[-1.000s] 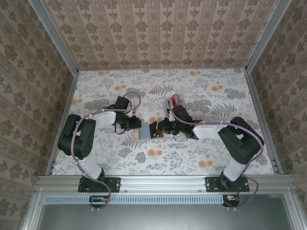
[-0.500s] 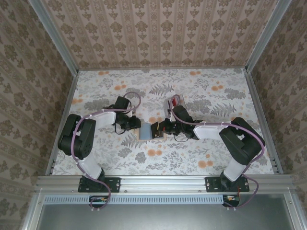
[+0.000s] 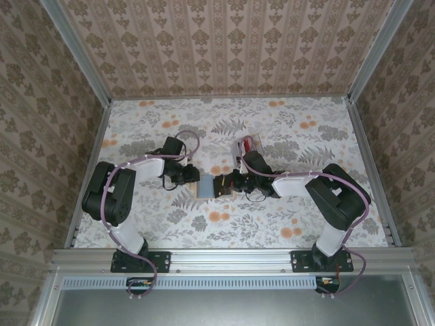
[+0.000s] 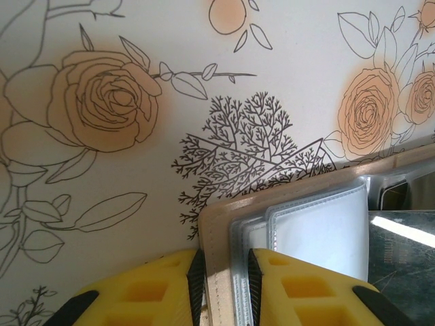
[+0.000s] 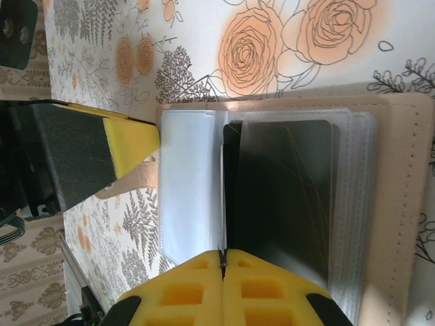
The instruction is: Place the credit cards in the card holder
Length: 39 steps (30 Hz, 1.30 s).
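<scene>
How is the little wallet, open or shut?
Open. The wallet lies spread flat, its clear pockets showing, with a dark card over them. The left claw straddles one edge.

Floral table top (image 3: 272, 224), seemingly wallpapered walls (image 3: 224, 47)

Tan card holder (image 5: 408, 204) lies open flat, dark card (image 5: 279, 197) over its clear sleeves.

No legible txt, brand or nr in any view. Dark card (image 4: 401, 272) has a tiny faint print strip, too small + blurred to read.
</scene>
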{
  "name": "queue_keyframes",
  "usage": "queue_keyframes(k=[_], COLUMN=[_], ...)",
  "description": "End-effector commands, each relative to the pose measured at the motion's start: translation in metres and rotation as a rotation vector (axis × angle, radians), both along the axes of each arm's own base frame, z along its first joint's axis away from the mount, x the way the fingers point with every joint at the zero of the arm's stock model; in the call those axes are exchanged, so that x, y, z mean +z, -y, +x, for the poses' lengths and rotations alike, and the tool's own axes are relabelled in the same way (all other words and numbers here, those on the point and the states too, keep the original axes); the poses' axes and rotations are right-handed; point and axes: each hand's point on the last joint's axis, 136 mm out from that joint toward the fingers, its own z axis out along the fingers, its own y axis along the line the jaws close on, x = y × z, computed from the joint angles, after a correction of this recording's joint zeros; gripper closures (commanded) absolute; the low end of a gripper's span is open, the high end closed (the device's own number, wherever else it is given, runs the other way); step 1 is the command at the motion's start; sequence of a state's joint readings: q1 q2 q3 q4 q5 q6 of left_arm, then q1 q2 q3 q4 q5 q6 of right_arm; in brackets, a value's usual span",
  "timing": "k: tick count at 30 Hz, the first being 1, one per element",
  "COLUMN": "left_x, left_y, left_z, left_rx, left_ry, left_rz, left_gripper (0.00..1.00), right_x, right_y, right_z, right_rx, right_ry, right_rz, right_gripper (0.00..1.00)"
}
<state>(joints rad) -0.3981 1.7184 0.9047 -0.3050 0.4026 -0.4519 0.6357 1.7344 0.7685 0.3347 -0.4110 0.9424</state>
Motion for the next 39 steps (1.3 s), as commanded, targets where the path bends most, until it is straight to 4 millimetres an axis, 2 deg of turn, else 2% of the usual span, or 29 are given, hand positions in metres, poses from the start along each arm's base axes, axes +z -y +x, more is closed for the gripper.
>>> queue_keyframes(k=[1, 8, 24, 39], left_x=[-0.015, -0.016, -0.015, -0.012], left_y=[0.002, 0.003, 0.005, 0.005], left_z=[-0.022, -0.022, -0.021, -0.021], left_rx=[-0.015, -0.015, -0.020, -0.023], left_ry=[-0.079, -0.080, -0.077, -0.074], left_rz=[0.006, 0.006, 0.004, 0.010], left_gripper=[0.73, 0.73, 0.73, 0.73], right_x=[0.006, 0.020, 0.026, 0.008], right_y=[-0.010, -0.010, -0.008, -0.023], right_z=[0.001, 0.000, -0.003, 0.012], right_rx=[0.029, 0.040, 0.044, 0.078], right_ry=[0.005, 0.026, 0.033, 0.058], right_rz=[0.042, 0.042, 0.034, 0.050], right_gripper=[1.00, 1.00, 1.00, 1.00])
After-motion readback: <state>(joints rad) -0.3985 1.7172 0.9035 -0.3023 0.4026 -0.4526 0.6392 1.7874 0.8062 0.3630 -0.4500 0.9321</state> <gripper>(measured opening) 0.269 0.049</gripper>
